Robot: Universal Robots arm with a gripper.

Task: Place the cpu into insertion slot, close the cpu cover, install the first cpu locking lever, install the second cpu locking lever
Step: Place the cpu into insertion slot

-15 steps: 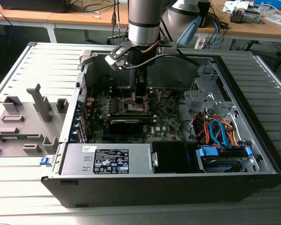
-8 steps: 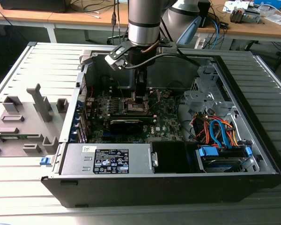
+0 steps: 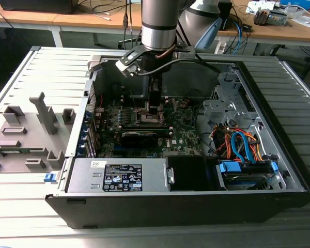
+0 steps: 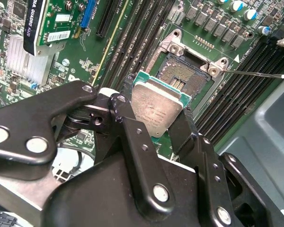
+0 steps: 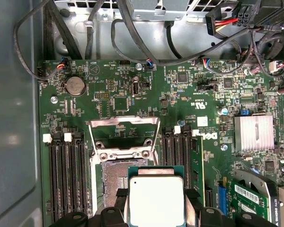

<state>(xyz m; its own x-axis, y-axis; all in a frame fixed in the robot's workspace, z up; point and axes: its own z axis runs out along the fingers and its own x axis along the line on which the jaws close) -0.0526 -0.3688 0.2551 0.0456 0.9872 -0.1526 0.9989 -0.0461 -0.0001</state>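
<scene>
My gripper (image 4: pixel 154 116) is shut on the cpu (image 4: pixel 157 105), a flat square chip with a pale silver top, held by two opposite edges between black fingers (image 4: pixel 125 118). The cpu hangs slightly tilted just above the board, beside and partly over the open insertion slot (image 4: pixel 188 78), whose contact field lies bare. In the first wrist view the cpu (image 5: pixel 156 201) overlaps one corner of the slot (image 5: pixel 110 182). The cpu cover (image 5: pixel 123 121), a thin silver frame, stands flipped back beyond the slot. A thin lever rod (image 4: pixel 255 74) sticks out sideways. In the exterior view the gripper (image 3: pixel 154 107) is low over the motherboard.
Black memory slots (image 5: pixel 66 175) flank the socket on both sides. A long black card (image 3: pixel 139 137) lies in front of it, a power supply (image 3: pixel 119 175) nearer still. Drive cage and coloured cables (image 3: pixel 243 147) fill the exterior view's right. A grey fixture (image 3: pixel 31 129) lies outside the case.
</scene>
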